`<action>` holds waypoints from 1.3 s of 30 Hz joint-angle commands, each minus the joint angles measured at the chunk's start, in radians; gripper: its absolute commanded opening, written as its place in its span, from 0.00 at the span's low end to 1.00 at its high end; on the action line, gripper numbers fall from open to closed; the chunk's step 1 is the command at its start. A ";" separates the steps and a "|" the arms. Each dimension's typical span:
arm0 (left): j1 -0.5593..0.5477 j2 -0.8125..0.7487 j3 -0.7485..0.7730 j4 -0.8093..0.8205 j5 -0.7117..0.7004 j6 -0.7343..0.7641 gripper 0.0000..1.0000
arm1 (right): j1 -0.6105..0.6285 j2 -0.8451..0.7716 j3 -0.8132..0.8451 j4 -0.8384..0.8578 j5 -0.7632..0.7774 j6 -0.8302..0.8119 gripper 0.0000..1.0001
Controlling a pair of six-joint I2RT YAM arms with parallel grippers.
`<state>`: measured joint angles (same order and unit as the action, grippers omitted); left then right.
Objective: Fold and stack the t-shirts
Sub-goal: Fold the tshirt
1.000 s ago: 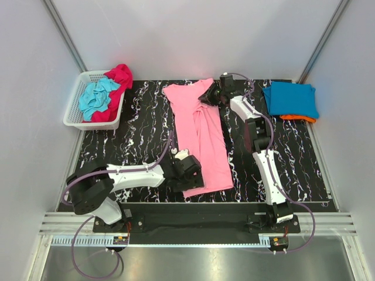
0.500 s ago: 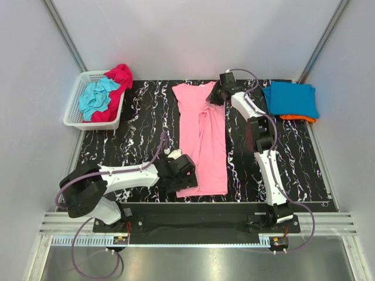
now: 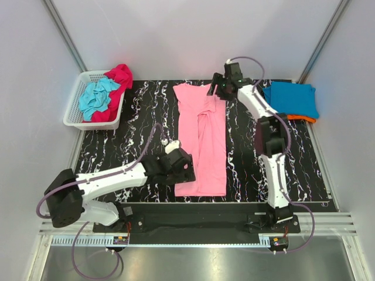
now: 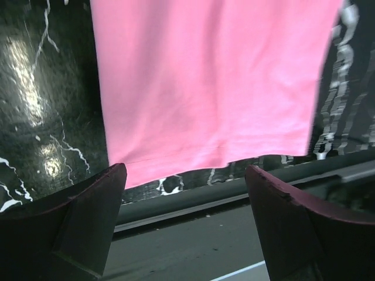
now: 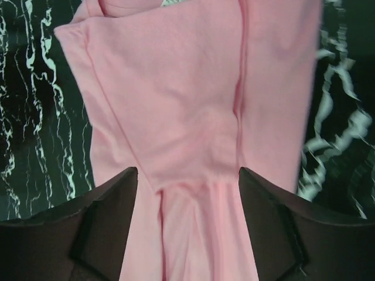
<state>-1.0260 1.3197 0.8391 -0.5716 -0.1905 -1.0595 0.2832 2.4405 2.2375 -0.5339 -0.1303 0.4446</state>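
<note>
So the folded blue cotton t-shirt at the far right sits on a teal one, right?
No, not teal: the top external view shows the folded blue cotton t-shirt at the far right sitting on an orange t-shirt.

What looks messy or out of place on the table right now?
The pink t-shirt lies flat, but its folded-in side bunches into a creased ridge near the collar. The magenta shirt heaps over the far right corner of the white basket. Nothing looks spilled or damaged.
</note>
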 commanded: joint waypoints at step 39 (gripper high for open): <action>0.156 -0.017 -0.336 0.358 0.235 -0.126 0.82 | 0.333 -1.643 -1.930 0.095 -0.006 0.525 0.56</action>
<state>-0.8463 1.2758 0.5407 -0.2249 0.0200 -1.1584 0.6044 0.8116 0.3534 -0.5053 -0.0822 0.9035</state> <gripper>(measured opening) 0.831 0.558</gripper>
